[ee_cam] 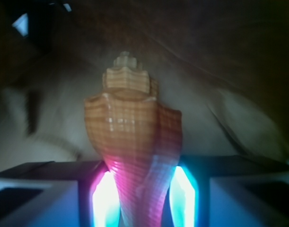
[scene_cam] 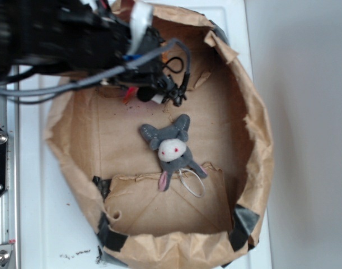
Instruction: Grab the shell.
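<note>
Gripper [ee_cam: 143, 198] pinches the shell [ee_cam: 132, 146] between both glowing pads [ee_cam: 105, 198], jaws pressing its narrowing lower body; ridged whorls point away from the wrist camera. Exterior view: gripper sits at the far rim of the paper bag [scene_cam: 254, 168], shell mostly hidden under it, only an orange sliver showing. Grey plush toy [scene_cam: 172, 148] lies apart, mid-bag. Judgement: grasp looks made; whether the shell is lifted cannot be told.

Exterior: bright, washed-out white surface [scene_cam: 42, 224], soft focus. Wrist: dim, blurry background; shell [ee_cam: 132, 142] lit pink-cyan by glowing pads [ee_cam: 105, 198] of the hand [ee_cam: 144, 198].
</note>
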